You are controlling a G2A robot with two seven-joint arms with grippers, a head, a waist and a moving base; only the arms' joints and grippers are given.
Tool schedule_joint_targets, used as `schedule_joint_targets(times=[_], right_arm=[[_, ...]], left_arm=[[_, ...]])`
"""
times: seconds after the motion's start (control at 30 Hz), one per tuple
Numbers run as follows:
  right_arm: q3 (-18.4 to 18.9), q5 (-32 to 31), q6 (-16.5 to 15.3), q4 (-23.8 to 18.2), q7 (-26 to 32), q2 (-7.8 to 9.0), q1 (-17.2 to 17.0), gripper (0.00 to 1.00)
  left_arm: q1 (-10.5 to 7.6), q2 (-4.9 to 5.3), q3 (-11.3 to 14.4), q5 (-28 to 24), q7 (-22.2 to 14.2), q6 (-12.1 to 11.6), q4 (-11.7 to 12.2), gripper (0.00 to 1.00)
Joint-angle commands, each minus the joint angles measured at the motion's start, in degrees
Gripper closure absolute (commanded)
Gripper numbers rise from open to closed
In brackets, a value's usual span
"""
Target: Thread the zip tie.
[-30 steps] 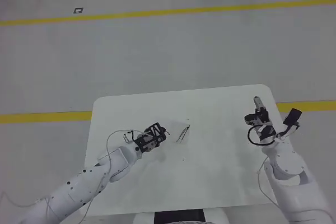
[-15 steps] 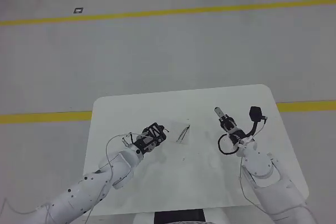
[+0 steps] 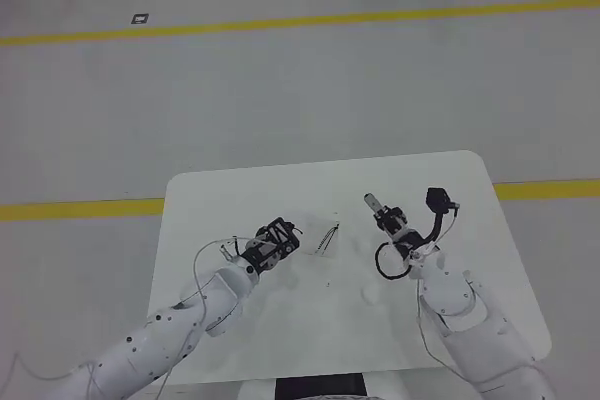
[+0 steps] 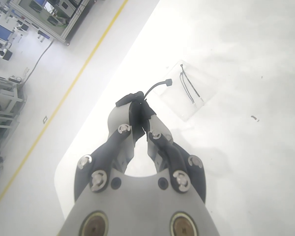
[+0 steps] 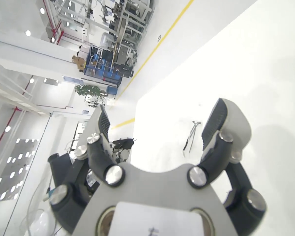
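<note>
My left gripper (image 4: 140,102) is shut on a black zip tie (image 4: 153,88); the tie's curved end and square head stick out past the fingertips. In the top view that gripper (image 3: 278,238) hovers just left of two loose black zip ties (image 3: 328,238) lying on a clear sheet (image 4: 179,105) near the table's middle. My right gripper (image 5: 159,121) stands open with nothing between its fingers, and in the top view it (image 3: 378,208) is a short way right of the loose ties (image 5: 192,133). The left gripper (image 5: 123,143) also appears far off in the right wrist view.
The white table (image 3: 280,330) has a rounded outline, and bare surface lies in front of and behind the ties. A tiny dark speck (image 4: 254,118) lies on the table beside the sheet. Yellow floor lines (image 3: 70,208) run beyond the table.
My right arm has swung from the table's right edge leftwards to just right of the loose ties. The left gripper has stayed nearly in place, still holding its tie.
</note>
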Motion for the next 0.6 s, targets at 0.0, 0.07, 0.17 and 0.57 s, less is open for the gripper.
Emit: schedule_joint_targets(times=[0.0,0.07,0.17,0.57], right_arm=[[-2.5,-1.2,0.9,0.5,0.4,-0.38,1.2,0.00],[-4.6,-1.7,1.9,1.5,0.4,-0.83,2.3,0.00],[-6.3,-1.8,3.3,2.9,-0.1,-1.35,3.7,0.00],[-7.1,0.1,2.6,3.9,1.5,-1.71,4.2,0.00]], left_arm=[[-0.03,-0.35,0.1,0.7,-0.7,0.8,0.0,1.00],[0.17,-0.65,0.2,1.2,-1.0,1.4,-0.1,1.00],[0.66,-0.89,-0.1,1.8,-1.3,2.4,0.1,1.00],[0.90,-1.03,-0.4,1.8,-0.8,2.3,0.3,1.00]])
